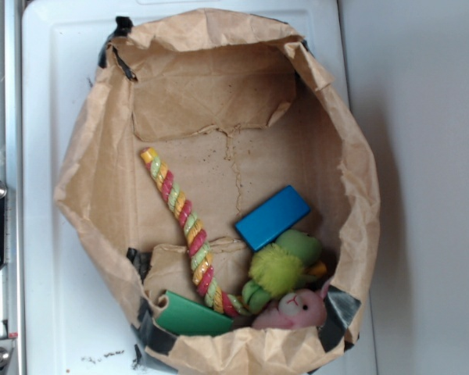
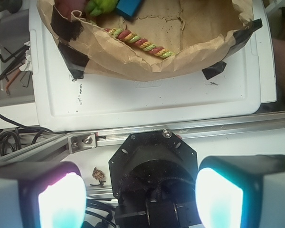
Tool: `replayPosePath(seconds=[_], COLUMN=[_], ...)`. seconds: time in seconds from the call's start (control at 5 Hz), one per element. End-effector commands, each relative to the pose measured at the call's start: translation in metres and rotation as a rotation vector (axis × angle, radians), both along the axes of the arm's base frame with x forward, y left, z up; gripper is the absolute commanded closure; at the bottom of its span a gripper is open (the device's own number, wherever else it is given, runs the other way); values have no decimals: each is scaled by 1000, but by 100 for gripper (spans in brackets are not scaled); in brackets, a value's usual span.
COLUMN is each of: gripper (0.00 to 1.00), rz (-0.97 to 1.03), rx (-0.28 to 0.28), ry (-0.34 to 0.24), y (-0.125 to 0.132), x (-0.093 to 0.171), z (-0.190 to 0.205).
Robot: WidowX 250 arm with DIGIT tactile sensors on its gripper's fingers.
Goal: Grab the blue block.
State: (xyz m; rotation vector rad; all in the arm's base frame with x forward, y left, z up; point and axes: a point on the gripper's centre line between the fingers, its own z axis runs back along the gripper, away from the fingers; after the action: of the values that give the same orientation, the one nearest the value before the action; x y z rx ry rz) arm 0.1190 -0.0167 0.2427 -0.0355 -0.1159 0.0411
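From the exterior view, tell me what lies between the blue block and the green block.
The exterior view shows the braided rope toy crossing between the blue block and the green block, over the bag's brown paper floor.

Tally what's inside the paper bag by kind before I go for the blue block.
Blocks: 2, the blue block and a green block
Plush toys: 2, a green plush and a pink plush
Ropes: 1, a twisted rope
Total: 5
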Motion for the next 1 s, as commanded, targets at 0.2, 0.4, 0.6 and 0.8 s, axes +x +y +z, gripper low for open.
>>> replayPosePath(seconds=[0.2, 0.4, 0.6, 0.8], gripper=[0, 0, 0, 0], rz=[45, 71, 111, 195], rx=[-10, 3, 5, -38], ry=[-8, -36, -54, -61], y=[-5, -12, -14, -13], x=[25, 48, 72, 94], z=[-6, -12, -19, -30])
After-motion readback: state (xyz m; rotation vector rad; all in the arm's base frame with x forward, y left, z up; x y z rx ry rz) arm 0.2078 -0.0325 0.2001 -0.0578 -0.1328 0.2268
